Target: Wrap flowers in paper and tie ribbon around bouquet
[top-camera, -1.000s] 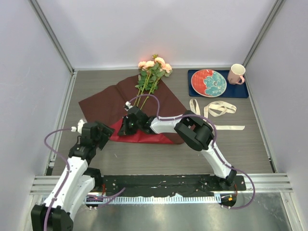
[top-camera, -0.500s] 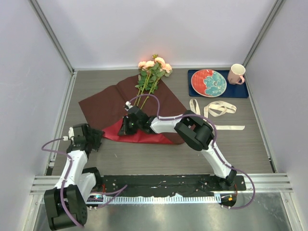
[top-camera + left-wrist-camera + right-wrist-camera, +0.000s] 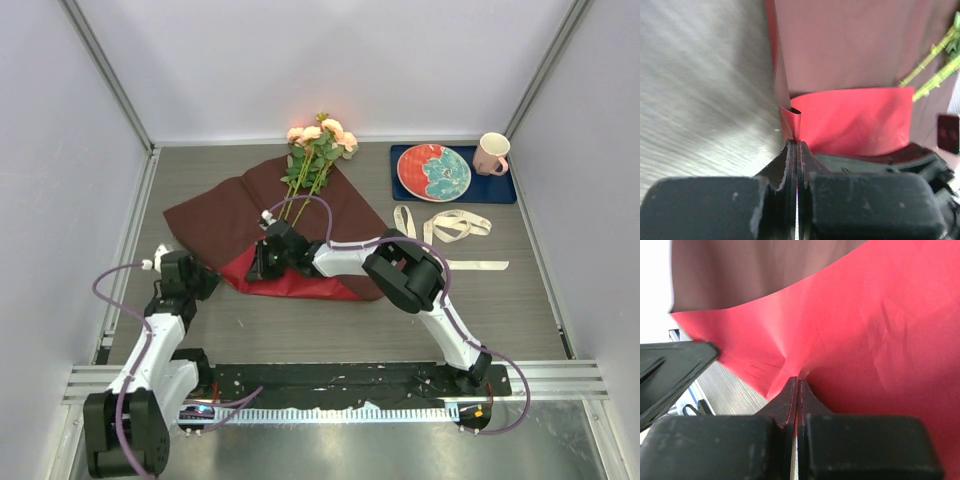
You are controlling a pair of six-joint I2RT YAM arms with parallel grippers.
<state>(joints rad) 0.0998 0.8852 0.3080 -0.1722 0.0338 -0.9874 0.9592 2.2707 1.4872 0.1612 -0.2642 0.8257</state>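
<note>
The paper (image 3: 225, 213) lies spread as a dark red sheet, its near edge folded over so the bright red underside (image 3: 290, 280) shows. The flowers (image 3: 320, 140) lie on its far corner, thin green stems (image 3: 932, 50) running down the sheet. My left gripper (image 3: 204, 284) is shut on the fold's left corner (image 3: 794, 120); in the left wrist view its jaws (image 3: 797, 144) pinch the red edge. My right gripper (image 3: 258, 268) is shut on the folded paper (image 3: 850, 325) further right, its jaws (image 3: 796, 380) tight on a crease. The ribbon (image 3: 452, 226) lies loose at the right.
A red and teal plate (image 3: 433, 171) and a pink mug (image 3: 491, 153) sit on a dark blue mat (image 3: 505, 188) at the back right. The right arm (image 3: 405, 268) reaches across the table's middle to the paper. Walls close in the left, right and back sides.
My left gripper drew back, then came in to the fold's left corner and went from open to shut on it. The right gripper has held its grip in place.
</note>
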